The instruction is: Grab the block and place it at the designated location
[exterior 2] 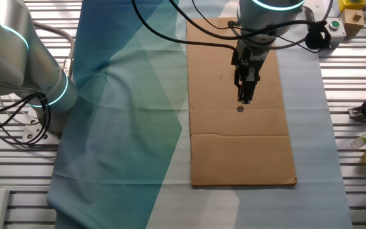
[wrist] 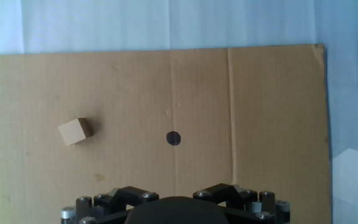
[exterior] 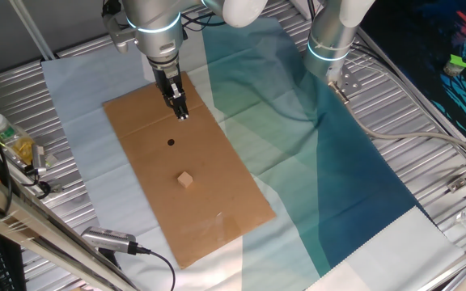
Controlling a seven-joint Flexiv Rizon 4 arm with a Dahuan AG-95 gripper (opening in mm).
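Tan block (wrist: pixel 75 132), visible in hand view and one fixed view

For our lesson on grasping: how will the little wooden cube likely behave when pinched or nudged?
The cube looks like solid wood, so probably stiff and light. Its flat faces suggest it should slide on the cardboard rather than roll. Being so small, it may twist if the fingers close off-centre.
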